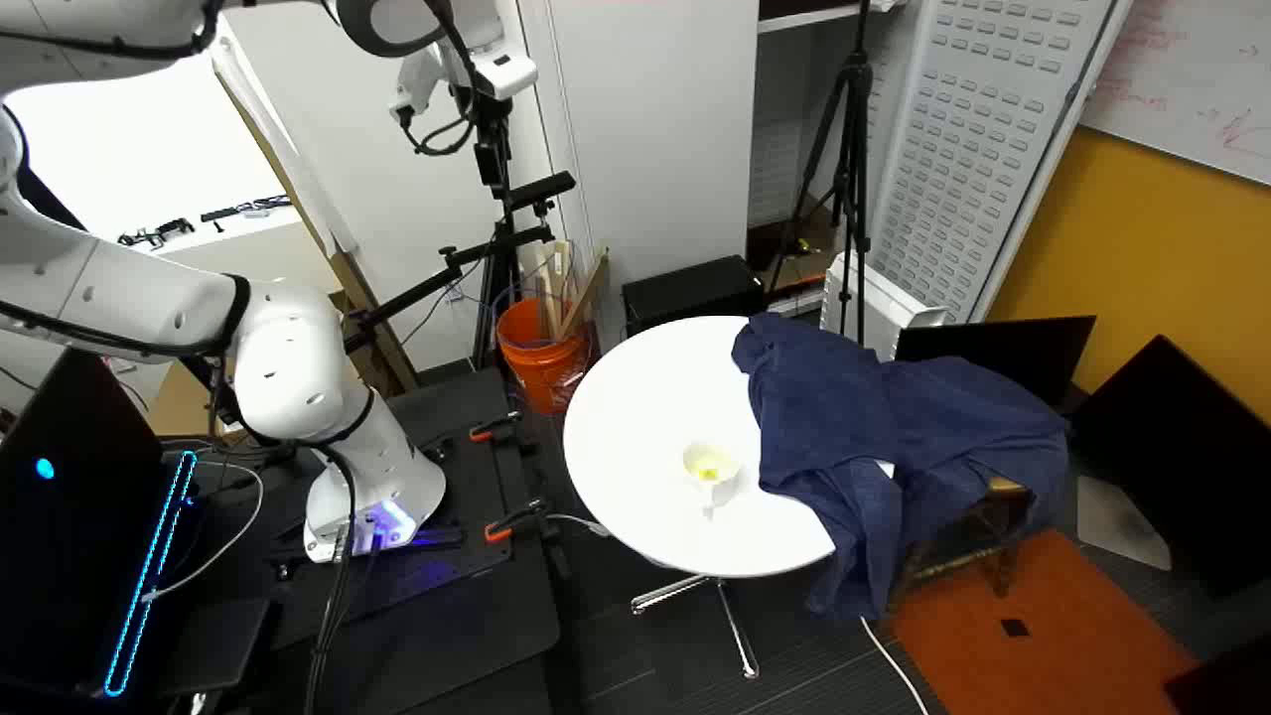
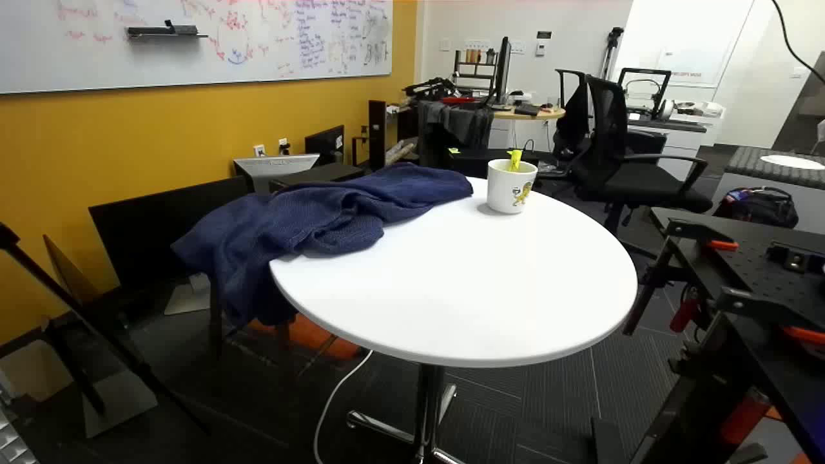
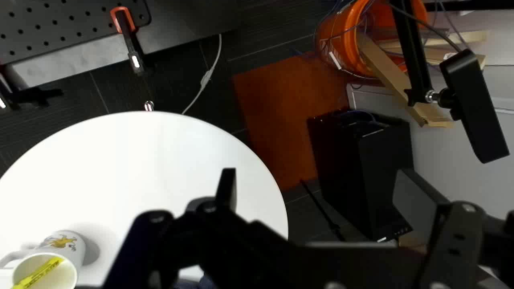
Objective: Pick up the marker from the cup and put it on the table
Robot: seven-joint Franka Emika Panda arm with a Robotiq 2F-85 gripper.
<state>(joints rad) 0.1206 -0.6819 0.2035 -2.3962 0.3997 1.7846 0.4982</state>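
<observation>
The small white cup stands upright on the table in both exterior views (image 1: 699, 456) (image 2: 501, 193); it also shows at the lower left of the wrist view (image 3: 68, 243). The yellow marker leans inside it, its end above the rim in an exterior view (image 2: 515, 160); the marker (image 3: 38, 275) also shows in the wrist view. The round white table (image 2: 490, 283) fills much of the wrist view's left side (image 3: 140, 172). My gripper (image 3: 317, 174) is open with nothing between its fingers, high above and off to the side of the cup. The exterior views do not show the fingers clearly.
A dark blue cloth (image 1: 844, 407) covers part of the table beside the cup, also visible in an exterior view (image 2: 335, 212). An orange bucket (image 1: 541, 362), a black box (image 3: 361, 160) and a black camera on a stand (image 3: 474, 104) are beyond the table. The black workbench (image 3: 72, 28) adjoins.
</observation>
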